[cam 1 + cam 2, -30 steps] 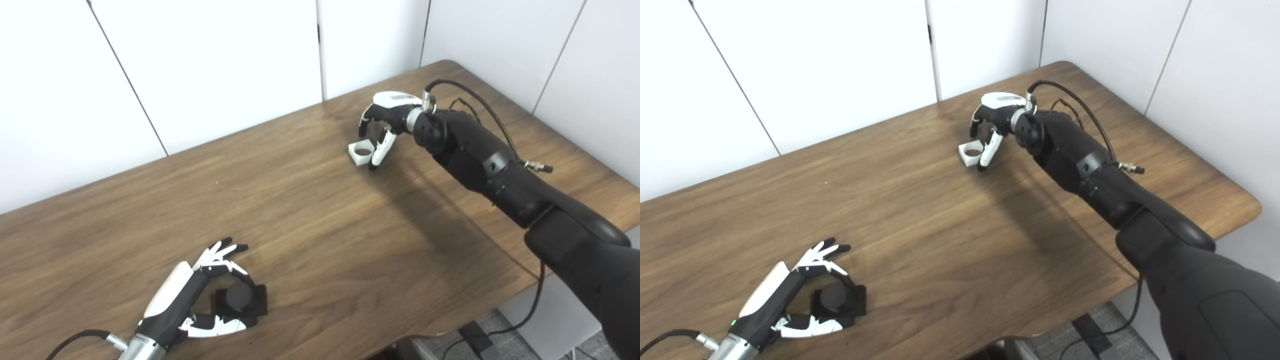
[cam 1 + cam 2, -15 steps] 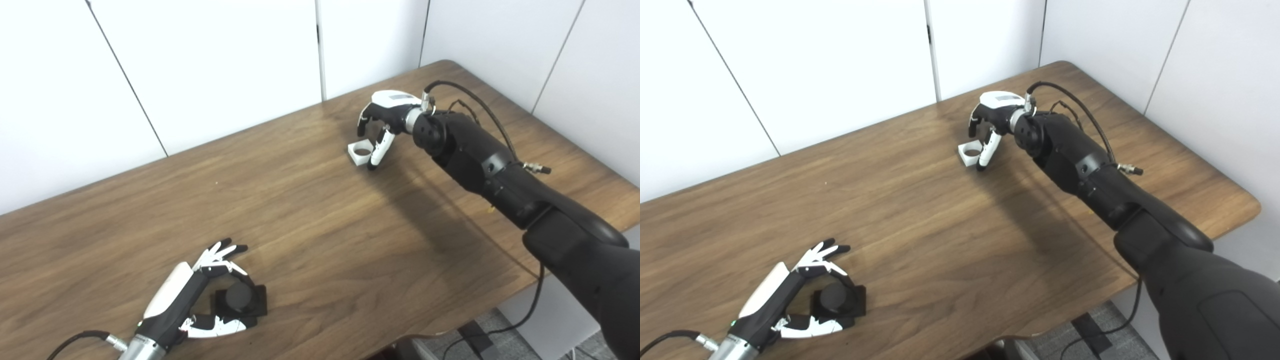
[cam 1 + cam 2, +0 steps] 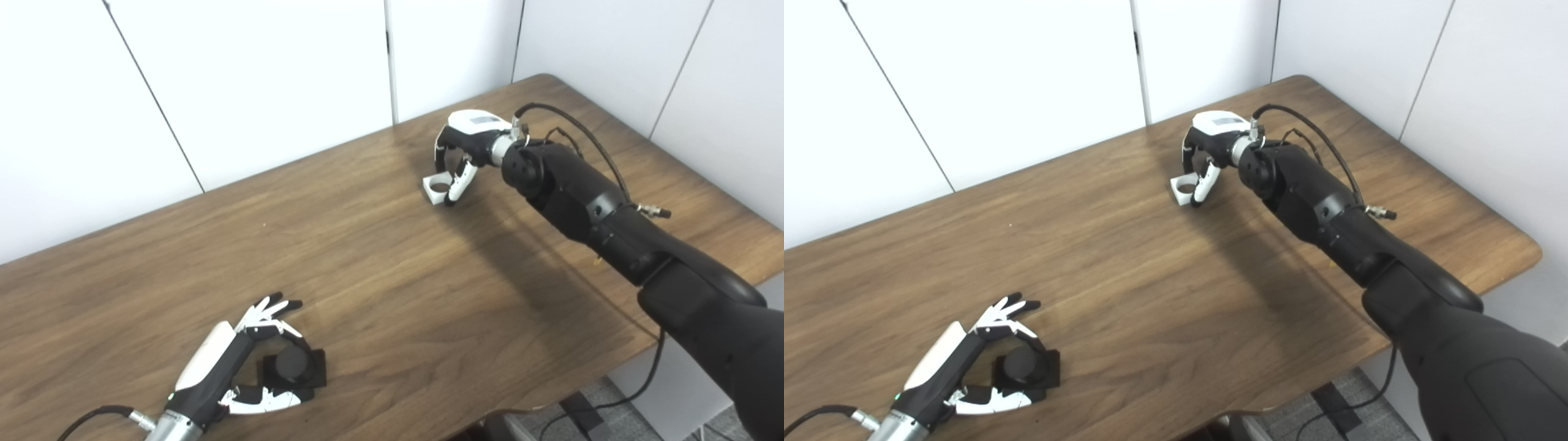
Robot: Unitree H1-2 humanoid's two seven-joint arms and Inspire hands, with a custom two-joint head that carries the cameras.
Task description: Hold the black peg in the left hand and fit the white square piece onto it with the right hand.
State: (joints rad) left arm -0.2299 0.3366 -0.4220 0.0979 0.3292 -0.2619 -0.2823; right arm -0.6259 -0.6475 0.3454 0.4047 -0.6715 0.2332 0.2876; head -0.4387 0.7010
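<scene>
The right hand (image 3: 463, 142) arches over the white square piece (image 3: 437, 187) at the far side of the table (image 3: 392, 288); thumb and fingers curl down around it, touching its near edge, but neither view shows whether the grip has closed. The right eye view shows the piece's round hole more clearly. The left hand (image 3: 961, 373), near the front edge, cups its parted fingers loosely around the black peg (image 3: 1024, 367), which stands on the wood.
</scene>
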